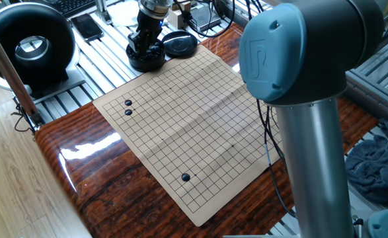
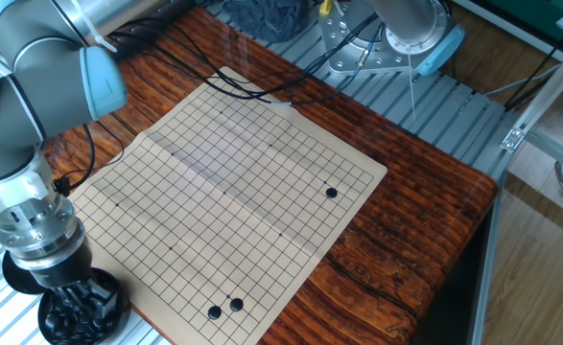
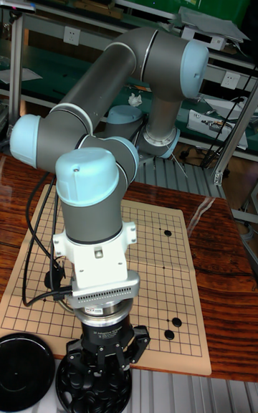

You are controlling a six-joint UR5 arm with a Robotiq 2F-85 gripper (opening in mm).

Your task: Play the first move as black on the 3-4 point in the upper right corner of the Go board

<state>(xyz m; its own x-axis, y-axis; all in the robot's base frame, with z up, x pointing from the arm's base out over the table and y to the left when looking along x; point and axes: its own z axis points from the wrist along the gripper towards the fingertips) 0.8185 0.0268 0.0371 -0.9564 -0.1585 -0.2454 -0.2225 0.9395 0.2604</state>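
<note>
The Go board (image 1: 194, 112) lies on the wooden table, also seen as the board (image 2: 214, 172) and the board (image 3: 154, 262). Three black stones sit on it: a pair (image 1: 128, 108) near one corner and a single one (image 1: 185, 177) near another. The black bowl of stones (image 1: 155, 63) stands just off the board's edge. My gripper (image 1: 144, 49) points down at a slant into it. In the tall view the gripper (image 3: 100, 368) has its fingertips buried among the stones, so its grip is hidden.
The bowl's black lid (image 1: 180, 43) lies beside the bowl. A round black device (image 1: 28, 46) and a phone (image 1: 87, 26) sit on the metal bench behind. Cables (image 2: 233, 86) trail over the board's far edge. The arm's large elbow (image 1: 312, 79) blocks part of the view.
</note>
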